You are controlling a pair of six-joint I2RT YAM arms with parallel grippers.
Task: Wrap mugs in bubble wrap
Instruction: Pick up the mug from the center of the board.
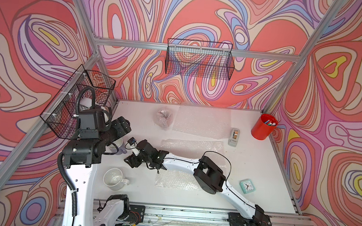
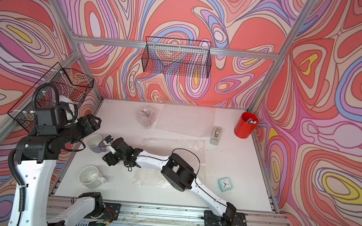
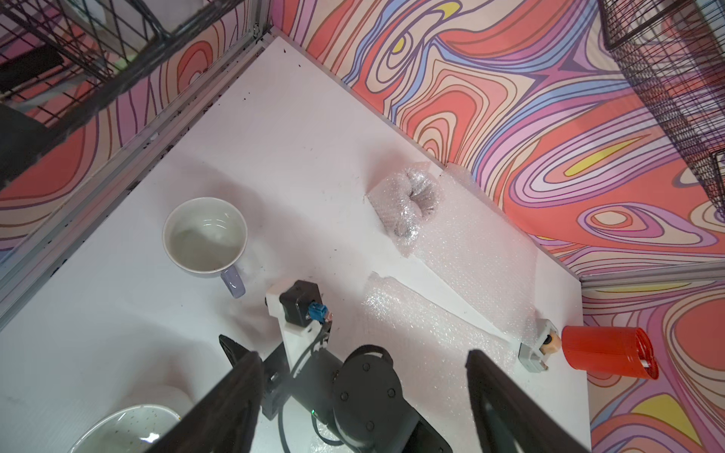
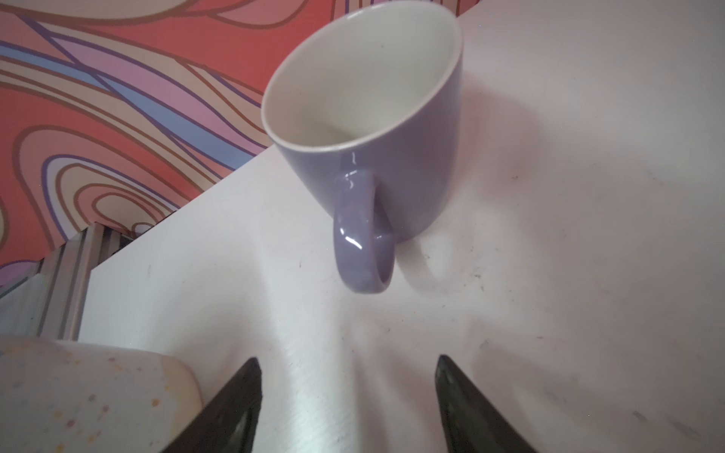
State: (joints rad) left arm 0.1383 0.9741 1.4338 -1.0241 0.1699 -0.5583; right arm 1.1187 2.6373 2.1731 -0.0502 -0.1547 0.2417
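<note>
The right gripper [image 4: 348, 359] is seen with jaws apart and nothing between them, aimed at the looped handle [image 4: 363, 235] of a lavender glazed ceramic mug with white interior [image 4: 365, 98]. The lavender mug is found upright on the white table [image 1: 249, 168], near its left edge. The left gripper [image 3: 361, 353] is held above the table, jaws spread wide, empty.

A white speckled ceramic mug [image 1: 113, 178] is noted upright near the front edge. Three clear bubble-wrap sheets are laid flat: a back sheet [image 1: 201, 122] by the wall, a middle sheet [image 1: 193, 144], and a front sheet [image 1: 174, 180] partly under the right arm. A crumpled bubble-wrap bundle [image 1: 164, 118] is set beside the back sheet; its contents cannot be made out, possibly a mug.

Handling: the lavender mug is expected to be rigid, fairly heavy, slick with glaze and breakable if knocked. A pinch across the handle loop or over the rim wall is favoured. The wrap is expected to be light, limp and springy; an edge or corner is best taken.
</note>
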